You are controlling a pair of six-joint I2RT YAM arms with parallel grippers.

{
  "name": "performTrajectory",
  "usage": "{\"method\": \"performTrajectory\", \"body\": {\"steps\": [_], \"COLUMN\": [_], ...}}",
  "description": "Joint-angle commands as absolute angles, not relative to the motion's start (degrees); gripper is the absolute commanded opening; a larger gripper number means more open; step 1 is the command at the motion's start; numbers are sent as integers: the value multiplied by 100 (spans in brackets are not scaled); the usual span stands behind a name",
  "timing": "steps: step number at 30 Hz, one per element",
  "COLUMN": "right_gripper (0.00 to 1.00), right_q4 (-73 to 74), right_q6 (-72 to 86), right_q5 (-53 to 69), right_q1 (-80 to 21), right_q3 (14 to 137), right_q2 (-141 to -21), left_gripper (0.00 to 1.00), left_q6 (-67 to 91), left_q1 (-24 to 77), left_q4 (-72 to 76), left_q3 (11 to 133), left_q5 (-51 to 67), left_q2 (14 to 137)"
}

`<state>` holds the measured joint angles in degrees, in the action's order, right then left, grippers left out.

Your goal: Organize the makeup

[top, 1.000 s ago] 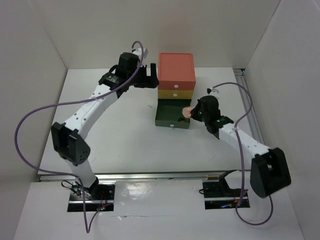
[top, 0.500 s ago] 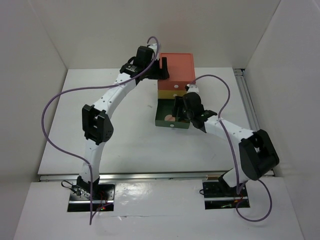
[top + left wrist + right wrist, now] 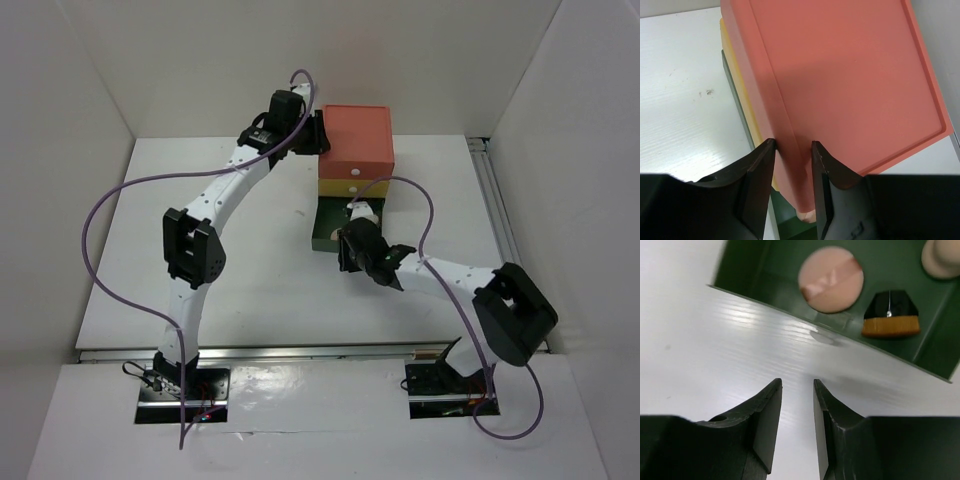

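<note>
Lying in the open green drawer (image 3: pixel 740 265) just beyond the right jaws — parted, empty — are a peach sponge (image 3: pixel 831 279) and brush (image 3: pixel 890 315); left jaws straddle the coral box (image 3: pixel 850 90) edge, grip unclear.

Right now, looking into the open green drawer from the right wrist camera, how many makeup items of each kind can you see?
Peach sponges: 2
Brush: 1
Total: 3
</note>
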<state>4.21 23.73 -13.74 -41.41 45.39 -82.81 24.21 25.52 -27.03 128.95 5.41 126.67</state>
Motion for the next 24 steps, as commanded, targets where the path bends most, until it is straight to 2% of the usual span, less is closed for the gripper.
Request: {"method": "performTrajectory", "body": {"steps": [1,7,11,20,23,24], "right_gripper": [39,39,39,35,45,45], "right_q4": [501,694,212,-984,-1273,-1466], "right_q6": [2847,3401,3190,2733,2436,2435], "right_q5": [-1985,-3039,-3198,-3761,-3245,-3174], "right_q1": [-4210,-4210,-4148,-3964,-3902,-3902], "right_q3": [4754,5211,5326,5290,5292,5291], "right_q2": [-8744,-9473,-9615,-9668,-9668,-9668], "left_gripper": [46,46,46,38,38,38], "left_q6": [2285,2232,2118,1934,1881,1881], "left_q1": [2628,2628,2628,2628,2628,2628], "left_q4": [-2883,-2988,-3041,-3199,-3199,-3199], "left_q3": [12656,12656,12708,12709,12709,12709], "left_q5": [650,650,650,703,703,703], "left_q2": [12753,12753,12814,12929,12981,12981]}}
